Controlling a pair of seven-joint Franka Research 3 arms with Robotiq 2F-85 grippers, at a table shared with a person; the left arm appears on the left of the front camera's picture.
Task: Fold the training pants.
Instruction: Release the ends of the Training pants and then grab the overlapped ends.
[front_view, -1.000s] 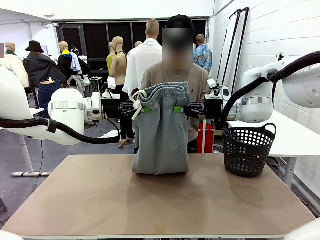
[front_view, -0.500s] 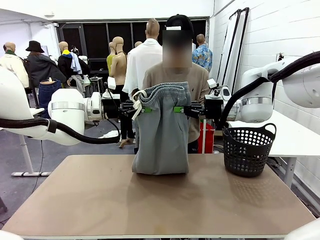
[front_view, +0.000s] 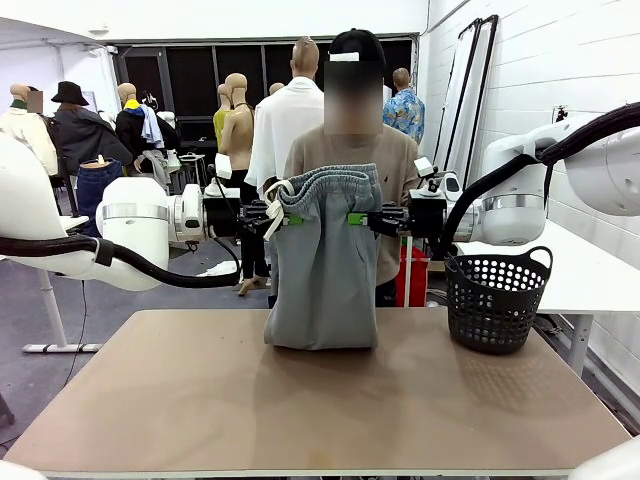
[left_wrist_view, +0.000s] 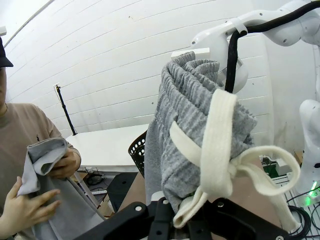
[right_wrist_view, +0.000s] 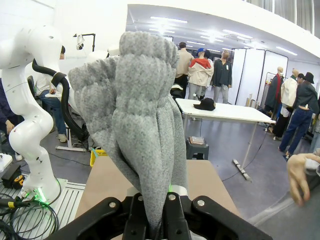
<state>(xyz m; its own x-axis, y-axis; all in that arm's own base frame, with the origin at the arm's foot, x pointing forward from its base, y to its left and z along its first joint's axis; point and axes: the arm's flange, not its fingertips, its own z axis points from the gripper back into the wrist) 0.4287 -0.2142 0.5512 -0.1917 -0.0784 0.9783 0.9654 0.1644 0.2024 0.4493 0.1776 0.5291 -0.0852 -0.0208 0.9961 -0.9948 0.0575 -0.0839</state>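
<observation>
One pair of light grey soft jersey training pants (front_view: 322, 270) hangs above the middle of the far edge of the matte tan board tabletop (front_view: 300, 410). It is doubled into a narrow upright bundle, and its rounded lower end rests on the tabletop. The ribbed, gathered elastic waistband is at the top, in slack, wavy folds between two pincers. The black left gripper with green pads (front_view: 285, 218) is pinched on the waistband's left end. The matching right gripper (front_view: 358, 218) is pinched on its right end.

In the left wrist view the knit looks heathered, and one flat white woven drawstring (left_wrist_view: 220, 145), tied in a loose loop, falls over the cloth. In the right wrist view the thick bunched waistband (right_wrist_view: 142, 115) rises straight from between the closed fingers.

One black round plastic basket with perforated walls and a handle (front_view: 497, 300) stands at the far right corner. Beyond the far edge, a person's two hands (left_wrist_view: 67, 162) hold a fold of grey cloth (left_wrist_view: 45, 152).
</observation>
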